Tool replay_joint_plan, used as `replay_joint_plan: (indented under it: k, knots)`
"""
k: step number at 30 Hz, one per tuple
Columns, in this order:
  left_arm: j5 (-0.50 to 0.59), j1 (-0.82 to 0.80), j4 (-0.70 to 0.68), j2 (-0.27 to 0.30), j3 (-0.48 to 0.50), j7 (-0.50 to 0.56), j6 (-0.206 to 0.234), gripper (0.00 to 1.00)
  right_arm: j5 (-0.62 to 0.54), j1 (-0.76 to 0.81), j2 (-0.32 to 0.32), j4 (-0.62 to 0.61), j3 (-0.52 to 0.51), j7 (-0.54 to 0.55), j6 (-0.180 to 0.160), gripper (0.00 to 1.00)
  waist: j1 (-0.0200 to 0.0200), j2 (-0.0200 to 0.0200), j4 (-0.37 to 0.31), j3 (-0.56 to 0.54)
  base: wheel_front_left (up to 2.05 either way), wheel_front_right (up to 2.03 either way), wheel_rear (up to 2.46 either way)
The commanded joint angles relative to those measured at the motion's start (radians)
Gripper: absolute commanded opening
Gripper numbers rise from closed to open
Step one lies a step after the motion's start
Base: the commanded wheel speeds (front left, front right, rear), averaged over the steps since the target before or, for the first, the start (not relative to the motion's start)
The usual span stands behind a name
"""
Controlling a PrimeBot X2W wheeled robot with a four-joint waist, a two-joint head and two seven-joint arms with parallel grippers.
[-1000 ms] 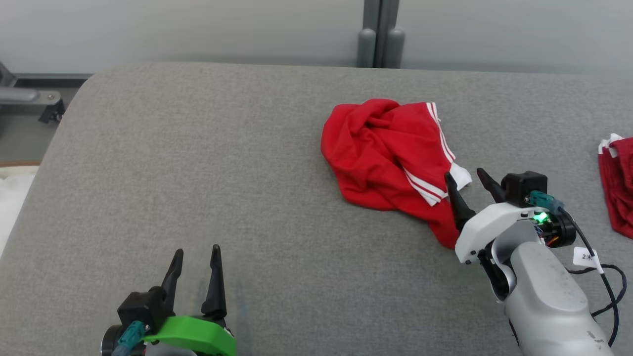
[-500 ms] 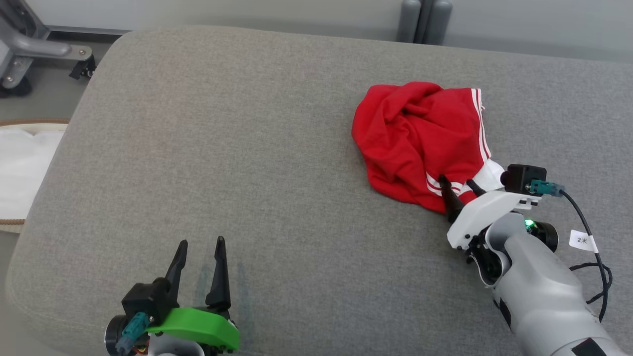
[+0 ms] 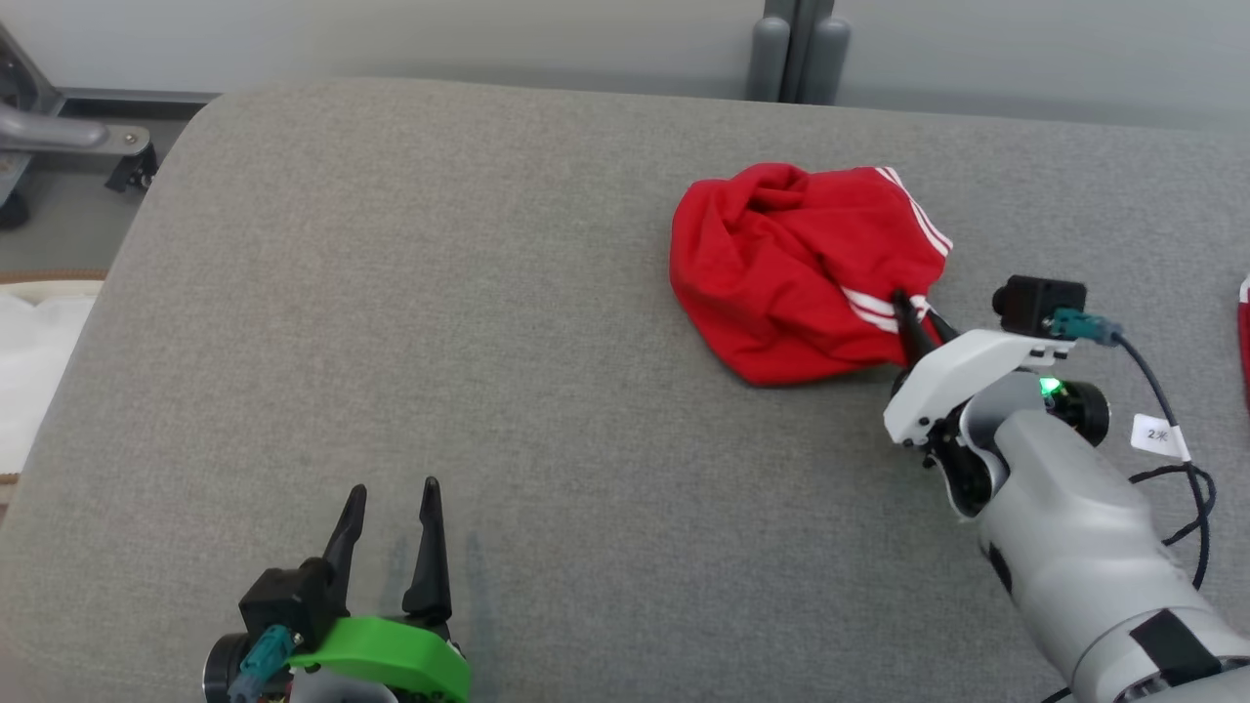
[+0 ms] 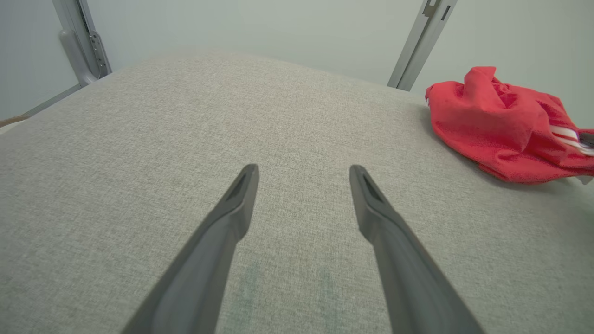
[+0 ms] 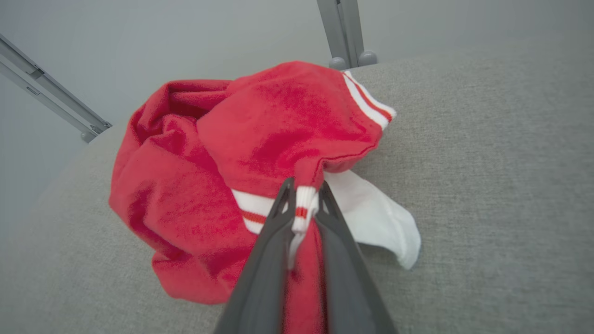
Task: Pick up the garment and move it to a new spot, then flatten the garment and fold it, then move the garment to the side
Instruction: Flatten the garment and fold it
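Two dark fingers of the right gripper [image 3: 915,308] were pinched almost together on the red garment [image 3: 781,264], with only a fold of cloth between them. In the right wrist view the right gripper [image 5: 306,185] had hold of a ribbed white band with a red stripe [image 5: 301,204] at the cloth's edge. A white flap [image 5: 376,218] lay on the surface just to the right of the fingers.

The garment sat in a crumpled heap on the right half of the padded grey surface [image 3: 469,293], nearer its far edge than its near one. More white stripes [image 3: 918,210] ran along the heap's far right side. From the left wrist view the same red garment [image 4: 501,130] lay off to the right, well apart from that arm.

The left gripper [image 3: 393,485] was by the near edge, left of the middle, its fingers spread wide with nothing between them. In its own view the left gripper [image 4: 304,168] framed only bare grey fabric.

Grey metal posts [image 3: 796,54] stood behind the far edge. A black cable with a white tag [image 3: 1157,434] hung from the right wrist. A sliver of another red cloth [image 3: 1245,332] showed at the surface's right edge.
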Motion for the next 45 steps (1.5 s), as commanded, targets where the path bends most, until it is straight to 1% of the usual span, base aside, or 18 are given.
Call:
replay_joint_plan:
  k: [1, 4, 6, 11, 13, 16, 20, 23, 24, 27, 31, 35, 39, 40, 41, 42, 43, 45]
  knots:
    - [0.011, 0.011, 0.003, 0.001, -0.001, 0.000, -0.002, 1.00, -0.014, -0.020, -0.022, -0.001, -0.013, -0.010, -0.001, 0.00, 0.0000, 0.0000, -0.026, -0.024, 0.00, 0.00, 0.00]
    - [0.011, 0.021, 0.006, 0.002, -0.008, 0.000, -0.004, 1.00, -0.035, -0.054, -0.054, -0.022, -0.058, -0.016, -0.001, 0.00, 0.0000, 0.0000, -0.043, -0.039, 0.00, 0.00, 0.00]
    - [0.010, 0.026, 0.006, 0.001, -0.013, 0.000, -0.005, 1.00, -0.061, -0.071, -0.079, -0.062, -0.099, -0.017, -0.001, 0.00, 0.0000, 0.0000, -0.050, -0.046, 0.00, 0.00, 0.00]
    - [0.011, 0.031, 0.007, 0.001, -0.027, 0.000, -0.006, 1.00, -0.185, -0.095, -0.121, -0.172, -0.193, -0.016, -0.001, 0.00, 0.0000, 0.0000, -0.058, -0.057, 0.00, 0.00, 0.00]
    - [0.011, 0.034, 0.009, 0.001, -0.032, 0.000, -0.006, 1.00, -0.244, -0.097, -0.113, -0.205, -0.220, -0.017, -0.001, 0.00, 0.0000, 0.0000, -0.055, -0.060, 0.00, 0.00, 0.00]
    - [0.009, 0.033, 0.008, 0.001, -0.040, 0.000, -0.008, 1.00, -0.313, -0.095, -0.073, -0.238, -0.239, -0.017, -0.001, 0.00, 0.0000, 0.0000, -0.045, -0.058, 0.00, 0.00, 0.00]
    - [0.003, 0.027, 0.007, 0.001, -0.044, 0.000, -0.006, 1.00, -0.361, -0.096, -0.018, -0.260, -0.215, -0.017, -0.001, 0.00, 0.0000, 0.0000, -0.025, -0.051, 0.00, 0.00, 0.00]
    - [-0.005, 0.016, 0.007, 0.001, -0.052, 0.000, -0.005, 1.00, -0.367, -0.087, 0.005, -0.244, -0.134, -0.017, -0.001, 0.00, 0.0000, 0.0000, -0.003, -0.043, 0.00, 0.00, 0.00]
    - [-0.008, 0.012, 0.008, 0.001, -0.057, 0.000, -0.006, 1.00, -0.334, -0.078, 0.007, -0.242, -0.088, -0.017, -0.001, 0.00, 0.0000, 0.0000, 0.007, -0.040, 0.00, 0.00, 0.00]
    - [-0.016, -0.003, 0.009, 0.002, -0.071, -0.001, -0.003, 1.00, -0.238, -0.034, 0.008, -0.250, 0.109, -0.008, -0.001, 0.00, 0.0000, 0.0000, 0.041, -0.028, 0.00, 0.00, 0.00]
    - [-0.029, -0.010, 0.005, 0.001, -0.084, 0.000, 0.008, 1.00, -0.153, 0.020, 0.004, -0.271, 0.307, 0.010, -0.001, 0.00, 0.0000, 0.0000, 0.080, -0.008, 0.00, 0.00, 0.00]
    - [-0.041, -0.019, 0.001, 0.001, -0.088, 0.000, 0.013, 1.00, -0.092, 0.059, 0.006, -0.297, 0.444, 0.020, -0.001, 0.00, 0.0000, 0.0000, 0.107, 0.011, 0.00, 0.00, 0.00]
    - [-0.048, -0.022, -0.006, 0.001, -0.090, 0.000, 0.018, 1.00, -0.070, 0.070, 0.006, -0.320, 0.547, 0.022, -0.001, 0.00, 0.0000, 0.0000, 0.118, 0.024, 0.00, 0.00, 0.00]
    - [-0.050, -0.022, -0.008, 0.001, -0.091, 0.000, 0.020, 1.00, -0.068, 0.072, 0.006, -0.325, 0.574, 0.028, -0.001, 0.04, 0.0000, 0.0000, 0.118, 0.027, 0.00, 0.00, 0.00]
    - [-0.051, -0.023, -0.010, 0.001, -0.092, 0.000, 0.022, 1.00, -0.067, 0.076, 0.006, -0.330, 0.597, 0.035, -0.001, 0.39, 0.0000, 0.0000, 0.117, 0.029, 0.00, 0.00, 0.00]
    - [-0.052, -0.023, -0.011, 0.001, -0.093, 0.000, 0.024, 1.00, -0.062, 0.079, 0.006, -0.337, 0.613, 0.036, -0.001, 0.91, 0.0000, 0.0000, 0.116, 0.030, 0.00, 0.00, 0.00]
    - [-0.055, -0.025, -0.012, 0.001, -0.092, 0.000, 0.025, 1.00, -0.061, 0.079, 0.006, -0.347, 0.634, 0.036, -0.001, 1.00, 0.0000, 0.0000, 0.112, 0.032, 0.00, 0.00, 0.00]
    - [-0.055, -0.027, -0.014, 0.001, -0.090, 0.000, 0.026, 1.00, -0.065, 0.080, 0.006, -0.362, 0.669, 0.030, -0.001, 1.00, 0.0000, 0.0000, 0.101, 0.034, 0.00, 0.00, 0.00]
